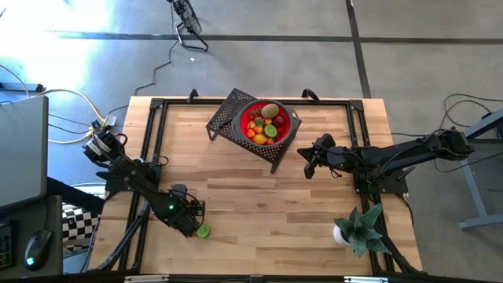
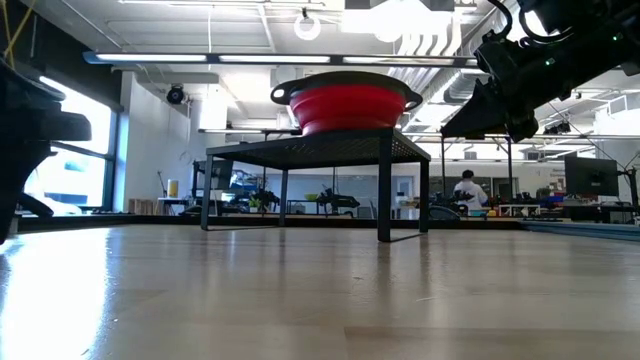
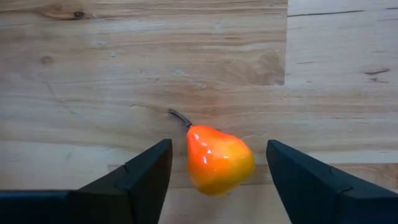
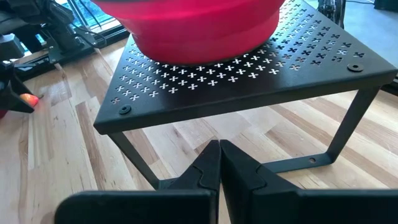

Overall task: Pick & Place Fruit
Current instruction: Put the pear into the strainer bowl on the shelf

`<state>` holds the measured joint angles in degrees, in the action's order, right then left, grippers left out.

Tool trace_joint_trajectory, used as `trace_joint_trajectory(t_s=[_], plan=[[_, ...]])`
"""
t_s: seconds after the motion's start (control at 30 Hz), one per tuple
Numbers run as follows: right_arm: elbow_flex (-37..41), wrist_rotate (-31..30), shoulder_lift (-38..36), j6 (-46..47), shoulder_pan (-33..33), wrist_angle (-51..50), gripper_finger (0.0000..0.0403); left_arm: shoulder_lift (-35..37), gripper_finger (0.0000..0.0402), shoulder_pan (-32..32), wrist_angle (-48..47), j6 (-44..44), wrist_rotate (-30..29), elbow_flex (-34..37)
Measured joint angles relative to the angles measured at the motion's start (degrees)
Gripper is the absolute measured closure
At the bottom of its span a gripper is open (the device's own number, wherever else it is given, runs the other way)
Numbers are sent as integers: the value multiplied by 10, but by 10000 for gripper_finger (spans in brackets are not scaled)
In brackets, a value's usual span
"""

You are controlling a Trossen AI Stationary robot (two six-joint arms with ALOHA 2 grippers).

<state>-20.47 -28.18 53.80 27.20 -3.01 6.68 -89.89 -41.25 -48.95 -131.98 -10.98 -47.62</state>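
1. Jaws wide on the left gripper (image 3: 214, 180), straddling a pear (image 3: 219, 158) on the table (image 3: 124, 74); only the left wrist view shows the gap on both sides.
2. From above, fruit (image 1: 266, 124) fills the red bowl (image 1: 292, 119) on its black stand (image 1: 228, 116).
3. Right gripper (image 4: 219, 163) is pressed shut, beside that stand.

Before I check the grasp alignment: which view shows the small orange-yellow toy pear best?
The left wrist view: the small orange-yellow toy pear lies on the wood between the left gripper's open jaws. The high view shows only an orange speck; the right wrist view an orange glint; the low view nothing.
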Motion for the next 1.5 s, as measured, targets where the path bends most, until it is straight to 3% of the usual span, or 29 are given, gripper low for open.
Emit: trace_joint_trajectory(t_s=[0.7, 1.5], plan=[[0, 0, 0, 0, 0, 0, 400, 0, 249, 0, 11, -3, 0, 0], [0, 0, 0, 0, 0, 0, 400, 23, 254, 0, 10, 33, 0, -5]])
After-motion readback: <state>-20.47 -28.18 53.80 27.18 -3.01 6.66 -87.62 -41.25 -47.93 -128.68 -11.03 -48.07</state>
